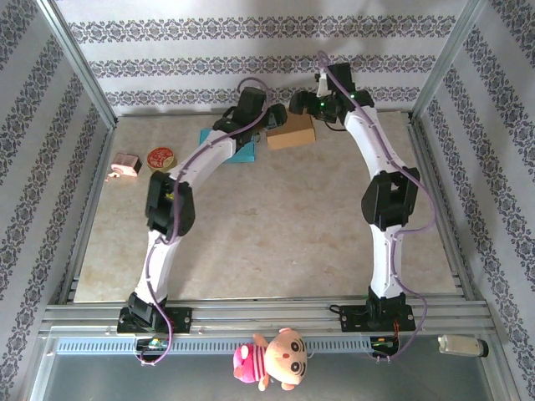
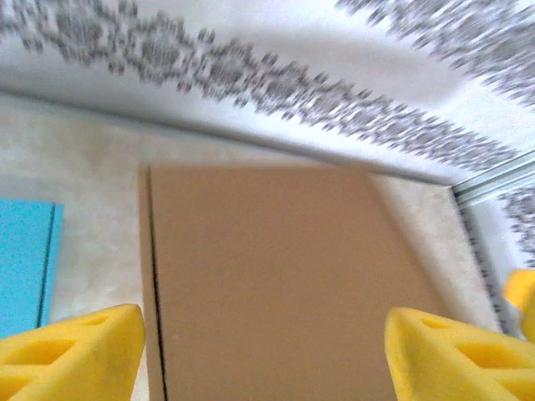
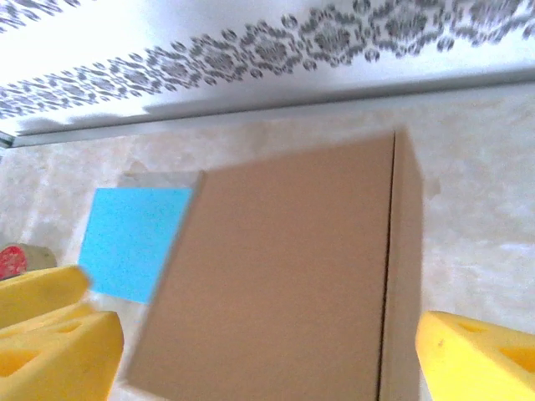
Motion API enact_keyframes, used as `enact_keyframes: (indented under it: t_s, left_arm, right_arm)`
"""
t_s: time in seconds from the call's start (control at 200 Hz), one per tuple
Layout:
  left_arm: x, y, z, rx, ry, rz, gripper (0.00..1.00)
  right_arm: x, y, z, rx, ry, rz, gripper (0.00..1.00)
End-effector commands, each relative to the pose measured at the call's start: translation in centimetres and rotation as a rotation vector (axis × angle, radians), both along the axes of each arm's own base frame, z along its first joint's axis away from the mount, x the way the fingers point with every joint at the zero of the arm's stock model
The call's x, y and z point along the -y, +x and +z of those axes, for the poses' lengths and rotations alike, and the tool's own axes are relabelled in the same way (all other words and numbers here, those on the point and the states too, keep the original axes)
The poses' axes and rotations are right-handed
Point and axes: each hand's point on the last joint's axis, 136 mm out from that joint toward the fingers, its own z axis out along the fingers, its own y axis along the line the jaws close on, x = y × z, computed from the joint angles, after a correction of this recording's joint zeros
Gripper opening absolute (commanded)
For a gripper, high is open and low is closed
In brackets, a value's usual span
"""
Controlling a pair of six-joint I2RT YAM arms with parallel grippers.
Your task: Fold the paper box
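Paper box (image 3: pixel 284 276): was closed and tilted above the surface (image 3: pixel 485 209), plain brown cardboard.
Left claw (image 2: pixel 263 338): jaws stood wide apart over the box.
Right claw (image 3: pixel 263 334): jaws stood wide apart.

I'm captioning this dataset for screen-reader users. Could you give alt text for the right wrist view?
A brown cardboard box is tilted above the pale table, framed by the yellow fingers of the open right claw, which hold nothing. A blue sheet lies to its left, before a patterned wall.
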Motion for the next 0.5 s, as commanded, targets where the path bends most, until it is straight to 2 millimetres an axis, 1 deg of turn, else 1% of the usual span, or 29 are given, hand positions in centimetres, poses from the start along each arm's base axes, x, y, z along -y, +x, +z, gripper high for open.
enact_keyframes:
  t_s: [0.0,0.05,0.055,0.11,0.12,0.135,0.155,0.16,0.17,0.22,0.23,0.24,0.245,0.25,0.295,0.3,0.32,0.355,0.365,0.405,0.445,0.45,0.455,0.495]
  left_arm:
    - [-1.7,-2.9,8.2,0.208,-0.015,0.008,0.77]
    - [-2.9,-4.3,8.9,0.236,-0.012,0.03,0.77]
    - [-3.1,-4.4,9.2,0.243,-0.014,0.034,0.78]
    - [-4.3,-5.5,8.8,0.242,-0.014,0.053,0.78]
    - [-4.5,-5.7,9.0,0.245,-0.018,0.055,0.78]
    - [-4.7,-6.0,8.5,0.236,-0.015,0.053,0.78]
    - [-5.0,-6.5,8.4,0.23,-0.016,0.046,0.78]
    - [-5.0,-6.6,8.0,0.222,-0.013,0.044,0.78]
    - [-5.2,-6.8,8.3,0.225,-0.016,0.044,0.78]
    - [-6.0,-8.1,7.4,0.195,0.005,0.035,0.78]
    - [-6.3,-8.4,7.4,0.195,0.009,0.037,0.78]
    - [-6.5,-8.8,6.8,0.18,0.019,0.037,0.78]
    - [-6.6,-8.9,7.1,0.186,0.018,0.037,0.78]
    - [-6.8,-9.2,6.6,0.176,0.023,0.038,0.78]
    - [-8.1,-10.8,6.1,0.176,0.063,0.041,0.78]
    - [-8.3,-11.0,6.0,0.175,0.066,0.043,0.78]
    - [-8.9,-11.7,5.6,0.172,0.086,0.048,0.78]
    - [-10.3,-13.1,5.6,0.178,0.108,0.06,0.78]
    - [-10.7,-13.5,5.5,0.181,0.116,0.061,0.79]
    - [-12.2,-15.2,5.5,0.197,0.153,0.069,0.8]
    - [-13.7,-17.0,5.4,0.218,0.201,0.083,0.81]
    - [-13.8,-17.2,5.4,0.222,0.207,0.085,0.81]
    - [-14.0,-17.4,5.5,0.226,0.213,0.086,0.82]
    - [-15.5,-19.2,5.4,0.249,0.266,0.105,0.84]
  right_arm:
    - [1.5,-2.3,4.0,0.069,-0.027,0.031,0.92]
    - [2.2,-2.5,3.9,0.064,-0.017,0.018,0.91]
    - [2.3,-2.5,3.9,0.062,-0.015,0.019,0.91]
    - [2.2,-3.0,3.1,0.039,0.006,0.029,0.9]
    - [2.2,-3.1,2.9,0.034,0.006,0.029,0.9]
    - [2.1,-3.3,2.6,0.026,0.005,0.03,0.89]
    - [2.1,-3.5,2.1,0.016,0.004,0.03,0.89]
    - [2.1,-3.6,2.0,0.013,0.003,0.029,0.89]
    - [2.0,-3.7,1.8,0.009,0.002,0.029,0.89]
    - [2.0,-4.5,0.9,-0.003,0.0,0.026,0.89]
    - [2.0,-4.6,0.8,-0.003,0.001,0.023,0.89]
    - [2.1,-4.8,0.7,-0.002,0.001,0.021,0.89]
    - [2.1,-4.9,0.7,-0.002,0.001,0.019,0.89]
    - [2.1,-5.0,0.6,-0.002,0.002,0.019,0.89]
    - [2.6,-5.9,0.5,0.008,-0.007,0.004,0.9]
    - [2.7,-6.1,0.1,0.001,-0.008,0.004,0.9]
    - [3.0,-6.5,0.2,0.005,-0.014,-0.006,0.9]
    - [3.8,-7.3,0.3,0.018,-0.032,-0.027,0.91]
    - [3.9,-7.5,0.7,0.029,-0.036,-0.033,0.91]
    - [4.6,-8.7,0.7,0.045,-0.054,-0.048,0.91]
    - [5.4,-10.0,1.2,0.078,-0.073,-0.067,0.91]
    - [5.4,-10.1,1.0,0.079,-0.076,-0.07,0.92]
    - [5.5,-10.2,1.5,0.094,-0.076,-0.073,0.92]
    - [6.3,-11.8,1.3,0.124,-0.096,-0.099,0.92]
